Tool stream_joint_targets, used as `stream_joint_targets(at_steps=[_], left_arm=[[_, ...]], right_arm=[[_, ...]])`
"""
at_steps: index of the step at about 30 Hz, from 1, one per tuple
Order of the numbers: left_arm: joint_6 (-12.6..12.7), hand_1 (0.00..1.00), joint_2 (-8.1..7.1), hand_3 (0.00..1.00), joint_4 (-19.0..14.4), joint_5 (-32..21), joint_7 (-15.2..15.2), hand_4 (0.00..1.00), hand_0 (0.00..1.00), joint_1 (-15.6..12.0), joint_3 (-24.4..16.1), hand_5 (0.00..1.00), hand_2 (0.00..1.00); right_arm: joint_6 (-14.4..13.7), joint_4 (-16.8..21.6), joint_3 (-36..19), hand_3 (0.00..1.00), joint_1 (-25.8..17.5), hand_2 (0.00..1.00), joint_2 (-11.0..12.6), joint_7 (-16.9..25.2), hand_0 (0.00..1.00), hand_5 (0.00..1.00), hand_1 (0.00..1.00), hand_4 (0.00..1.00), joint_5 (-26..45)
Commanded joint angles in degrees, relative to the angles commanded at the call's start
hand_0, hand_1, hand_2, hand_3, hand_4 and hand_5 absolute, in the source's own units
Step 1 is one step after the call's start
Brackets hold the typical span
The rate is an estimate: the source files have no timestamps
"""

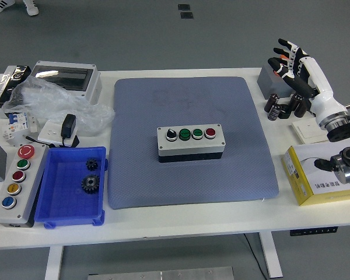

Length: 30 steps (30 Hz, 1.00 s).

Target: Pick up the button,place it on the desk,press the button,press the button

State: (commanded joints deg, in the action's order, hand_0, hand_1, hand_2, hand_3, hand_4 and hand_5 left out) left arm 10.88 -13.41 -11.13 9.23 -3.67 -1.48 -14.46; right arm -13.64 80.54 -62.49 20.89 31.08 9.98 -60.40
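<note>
A grey button box [191, 142] sits in the middle of the blue-grey mat [192, 105]. It carries a black-and-white knob, two green buttons and a red button in a row. My right hand [284, 60], white with black fingers, is raised over the table's far right corner, well away from the box. Its fingers are spread and hold nothing. My left arm is out of view.
A second grey button box [14, 184] lies at the left edge next to a blue tray [70, 207] with two black gears. A yellow box [315, 175], a white plate [309, 129] and small dark cylinders [274, 108] sit at right. Plastic bag and enclosures at back left.
</note>
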Motion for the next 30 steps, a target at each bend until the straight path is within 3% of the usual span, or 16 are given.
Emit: stream_joint_targets(at_steps=[13, 30], left_arm=[[-0.39, 0.698, -0.86, 0.636, -0.10, 0.89, -0.33, 0.600, 0.667, 0.91, -0.31, 0.372, 0.618], [-1.05, 0.697, -1.70, 0.640, -0.22, 0.81, -0.94, 0.606, 0.667, 0.83, -1.08, 0.374, 0.617]], right_arm=[[-0.73, 1.40, -5.90, 0.901, -2.72, 0.853, 1.00, -0.03, 0.839, 0.730, 0.827, 0.998, -1.44], [-0.36, -0.36, -8.63, 0.894, -4.79, 0.845, -0.51, 1.69, 0.839, 0.739, 0.822, 0.998, 2.48]])
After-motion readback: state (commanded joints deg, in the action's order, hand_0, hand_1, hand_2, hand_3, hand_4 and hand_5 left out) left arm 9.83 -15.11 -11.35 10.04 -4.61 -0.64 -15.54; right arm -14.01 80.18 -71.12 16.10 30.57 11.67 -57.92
